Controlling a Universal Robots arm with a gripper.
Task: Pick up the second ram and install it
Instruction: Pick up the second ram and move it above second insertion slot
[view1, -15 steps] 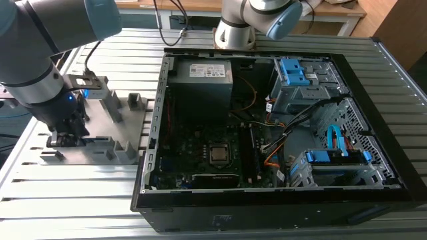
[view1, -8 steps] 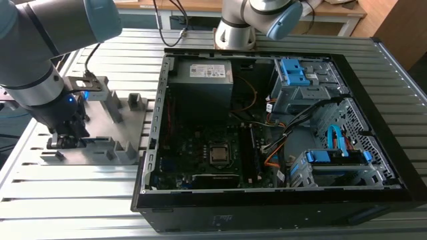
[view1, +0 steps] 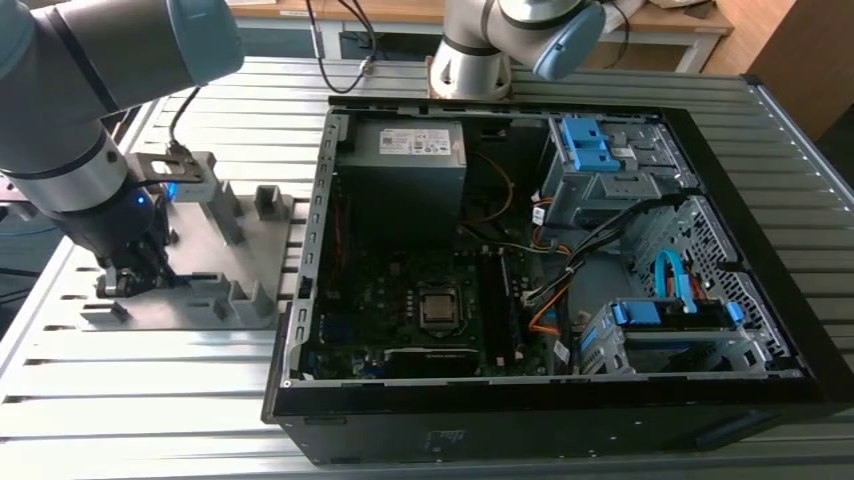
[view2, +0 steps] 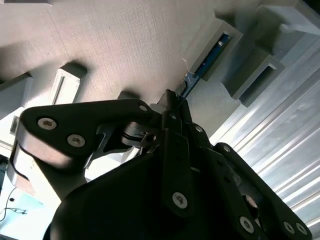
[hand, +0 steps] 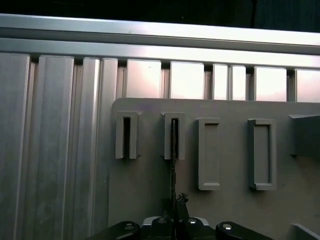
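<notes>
Tool (view2: 172, 100) clamped on second ram (view2: 209, 56); far end seated in grey holder block (hand: 167, 135) slot.

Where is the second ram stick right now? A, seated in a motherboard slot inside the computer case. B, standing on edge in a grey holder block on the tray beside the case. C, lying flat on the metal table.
B: the second ram stands on edge in a grey holder block, with the gripper closed on it.
</notes>
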